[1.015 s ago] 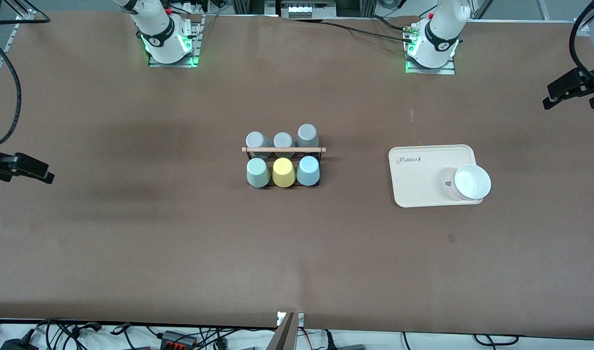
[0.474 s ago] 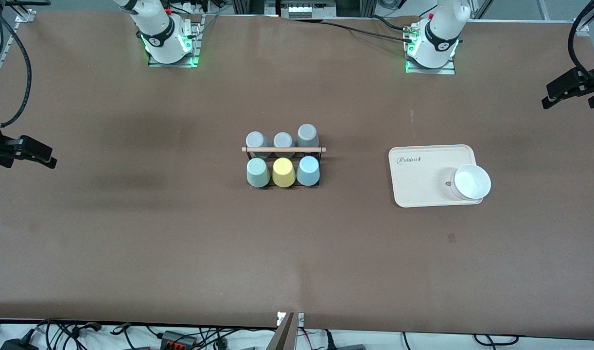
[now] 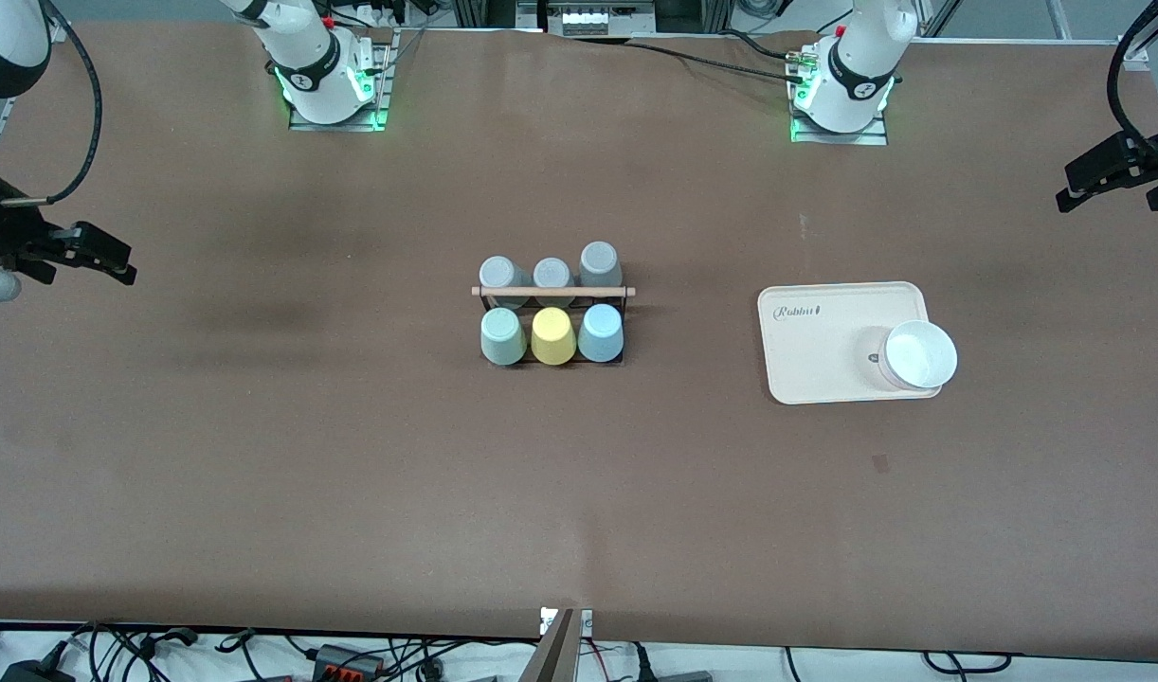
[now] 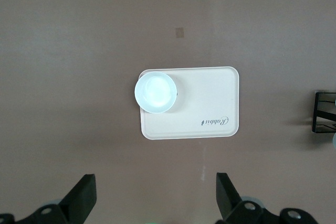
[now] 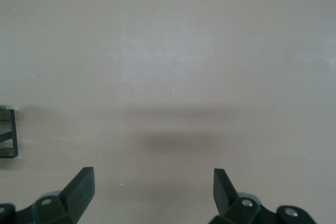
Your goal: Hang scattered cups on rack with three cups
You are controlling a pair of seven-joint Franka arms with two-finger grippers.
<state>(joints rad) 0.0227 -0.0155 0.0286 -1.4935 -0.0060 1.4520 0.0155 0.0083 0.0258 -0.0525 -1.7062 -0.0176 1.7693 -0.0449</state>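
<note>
The rack (image 3: 624, 327), a black wire frame with a wooden rod (image 3: 552, 292) across its top, stands mid-table. The mint green cup (image 3: 502, 336) and the light blue cup (image 3: 600, 332) sit upside down in its row nearer the camera, either side of a yellow tumbler (image 3: 552, 335). Three grey tumblers (image 3: 552, 274) fill the farther row. My right gripper (image 3: 115, 260) is open and empty, high over the right arm's end of the table. My left gripper (image 3: 1070, 189) is open and empty over the left arm's end. A rack corner shows in the left wrist view (image 4: 324, 112) and the right wrist view (image 5: 8, 132).
A cream tray (image 3: 816, 350) lies toward the left arm's end of the table, with a white cup (image 3: 920, 354) on its corner. Both show in the left wrist view, tray (image 4: 210, 103) and cup (image 4: 155, 92). Bare brown table lies under the right gripper (image 5: 152, 192).
My right gripper has moved toward the robots' side of the table and slightly inward. The left gripper and the cups have not moved.
</note>
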